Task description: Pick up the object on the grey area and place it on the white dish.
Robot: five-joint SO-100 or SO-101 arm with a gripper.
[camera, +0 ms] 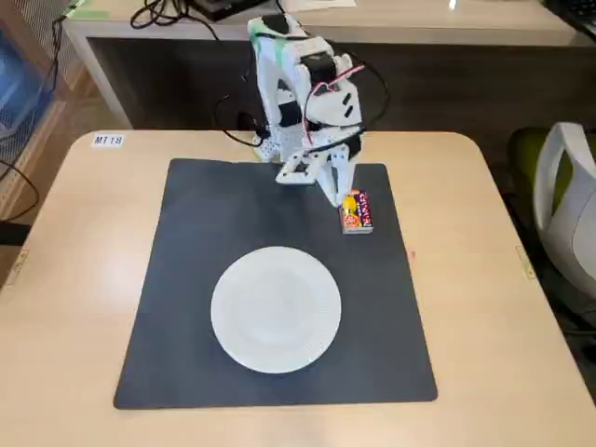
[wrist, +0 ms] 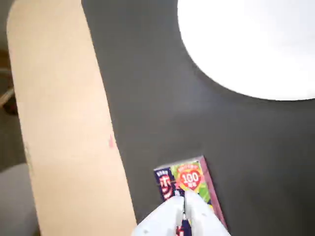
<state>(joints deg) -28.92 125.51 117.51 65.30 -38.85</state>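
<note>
The object, a small yellow and red-pink packet point(camera: 357, 212), lies flat on the grey area point(camera: 223, 233) near its back right corner. In the wrist view the packet point(wrist: 189, 179) shows face-up, its near end hidden under my fingers. My gripper point(camera: 340, 198) hangs tip-down at the packet's back end. In the wrist view the gripper point(wrist: 184, 209) has its two white fingers point(wrist: 202, 216) pressed together with only a thin seam between them. I cannot tell if they touch the packet. The white dish point(camera: 276, 308) sits empty on the mat's front middle and also shows in the wrist view point(wrist: 256, 44).
The mat lies on a beige table point(camera: 84, 279) with bare wood all around it. The arm's base point(camera: 289, 112) stands at the back edge of the mat with loose cables. A white chair point(camera: 573, 209) stands off the table's right side.
</note>
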